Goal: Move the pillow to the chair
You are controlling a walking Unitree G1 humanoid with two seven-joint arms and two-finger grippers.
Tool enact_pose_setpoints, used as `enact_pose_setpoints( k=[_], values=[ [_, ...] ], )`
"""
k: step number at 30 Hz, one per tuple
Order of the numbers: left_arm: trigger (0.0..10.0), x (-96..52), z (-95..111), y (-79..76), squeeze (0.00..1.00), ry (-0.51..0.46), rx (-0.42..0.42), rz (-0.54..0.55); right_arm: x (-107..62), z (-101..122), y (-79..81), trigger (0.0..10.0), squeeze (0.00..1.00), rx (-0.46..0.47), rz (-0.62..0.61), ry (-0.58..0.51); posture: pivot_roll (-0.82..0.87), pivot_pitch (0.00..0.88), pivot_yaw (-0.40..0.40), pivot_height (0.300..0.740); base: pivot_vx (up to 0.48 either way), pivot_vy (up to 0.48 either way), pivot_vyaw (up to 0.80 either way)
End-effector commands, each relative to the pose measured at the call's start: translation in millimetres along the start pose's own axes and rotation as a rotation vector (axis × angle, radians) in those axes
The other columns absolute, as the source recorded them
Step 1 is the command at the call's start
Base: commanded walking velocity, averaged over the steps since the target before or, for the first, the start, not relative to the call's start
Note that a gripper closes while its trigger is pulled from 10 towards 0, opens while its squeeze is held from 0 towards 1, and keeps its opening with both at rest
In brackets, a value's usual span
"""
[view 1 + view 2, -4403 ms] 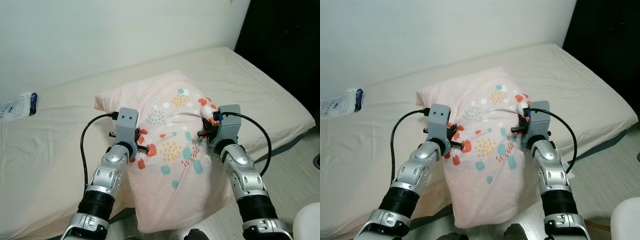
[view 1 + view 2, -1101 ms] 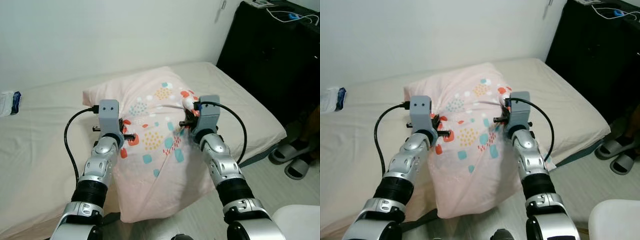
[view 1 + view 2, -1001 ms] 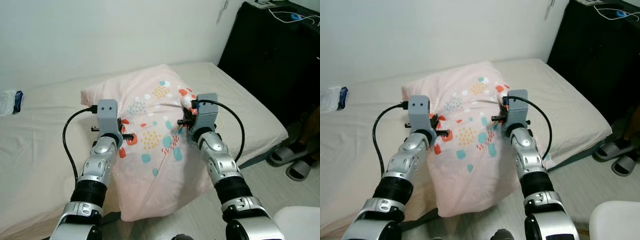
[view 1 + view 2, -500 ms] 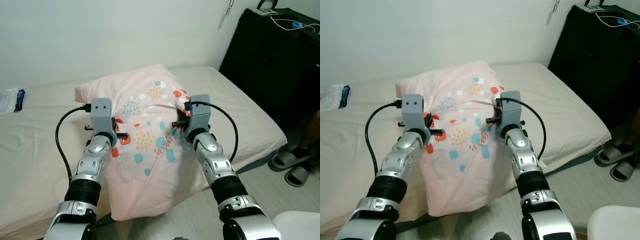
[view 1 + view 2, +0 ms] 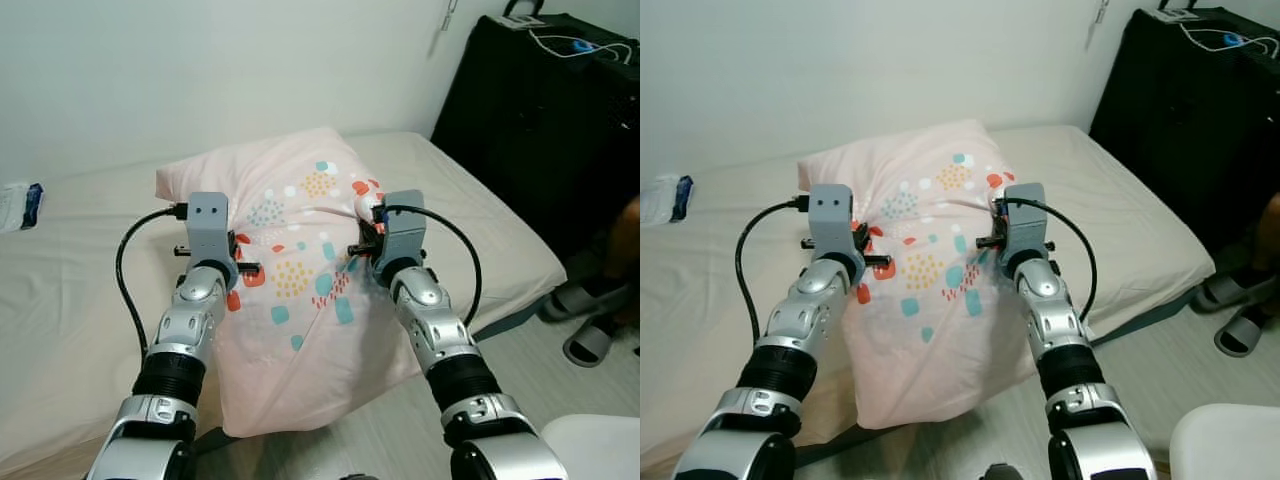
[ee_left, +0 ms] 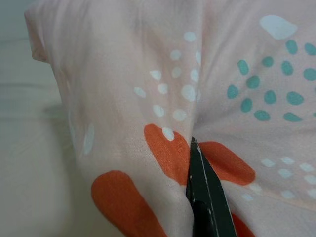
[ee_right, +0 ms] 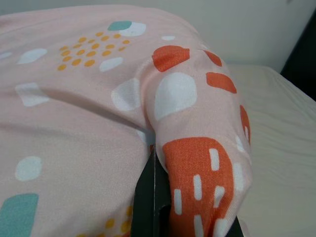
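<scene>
While the pillow (image 5: 300,300) hung above the bed (image 5: 70,290), the left claw (image 5: 232,268) and right claw (image 5: 365,248) pinched its cover; both needed firm, level grips to carry it clear.

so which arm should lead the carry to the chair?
Probably right. The right gripper is shut on a bunched fold of the pink patterned fabric pillow, on the side of the white chair corner. The left gripper pinches the opposite edge, so it follows.
</scene>
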State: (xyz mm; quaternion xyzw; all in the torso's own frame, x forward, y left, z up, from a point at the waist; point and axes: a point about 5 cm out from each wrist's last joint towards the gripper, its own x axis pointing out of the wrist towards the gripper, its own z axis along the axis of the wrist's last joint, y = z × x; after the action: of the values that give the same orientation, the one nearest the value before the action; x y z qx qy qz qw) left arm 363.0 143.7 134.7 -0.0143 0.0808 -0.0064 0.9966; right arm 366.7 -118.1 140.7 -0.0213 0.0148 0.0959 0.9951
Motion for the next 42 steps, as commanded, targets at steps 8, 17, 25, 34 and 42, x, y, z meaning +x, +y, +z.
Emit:
enact_pose_setpoints(
  k=[8,17,25,34,42],
  values=[
    [10.0,0.5,2.9,-4.8,0.00,-0.033,0.071,-0.025,2.3,3.2,0.1,10.0,0.00,-0.029,0.005,-0.004,-0.01,0.004,-0.065,0.740,0.000,0.000,0.00],
    [10.0,-9.0,-20.6,3.7,0.00,0.004,0.136,-0.028,0.2,-14.7,-13.0,10.0,0.00,-0.070,-0.048,0.068,-0.02,0.000,-0.066,0.740,0.000,0.000,0.00],
    [10.0,-24.7,-41.3,-16.7,0.00,-0.055,0.131,-0.183,-18.1,-62.4,-30.4,10.0,0.00,-0.284,-0.138,0.252,-0.02,0.018,-0.059,0.740,0.000,0.000,0.00],
    [10.0,-38.0,-65.1,-26.3,0.00,0.006,0.230,-0.230,-28.0,-75.9,-40.7,10.0,0.00,-0.287,-0.229,0.311,-0.03,0.031,-0.053,0.740,0.000,0.000,0.00],
    [10.0,-37.1,-59.4,-24.2,0.00,0.007,0.202,-0.196,-17.6,-53.7,-43.3,10.0,0.00,-0.249,-0.233,0.223,-0.03,0.031,-0.038,0.740,0.000,0.000,0.00]
  ],
)
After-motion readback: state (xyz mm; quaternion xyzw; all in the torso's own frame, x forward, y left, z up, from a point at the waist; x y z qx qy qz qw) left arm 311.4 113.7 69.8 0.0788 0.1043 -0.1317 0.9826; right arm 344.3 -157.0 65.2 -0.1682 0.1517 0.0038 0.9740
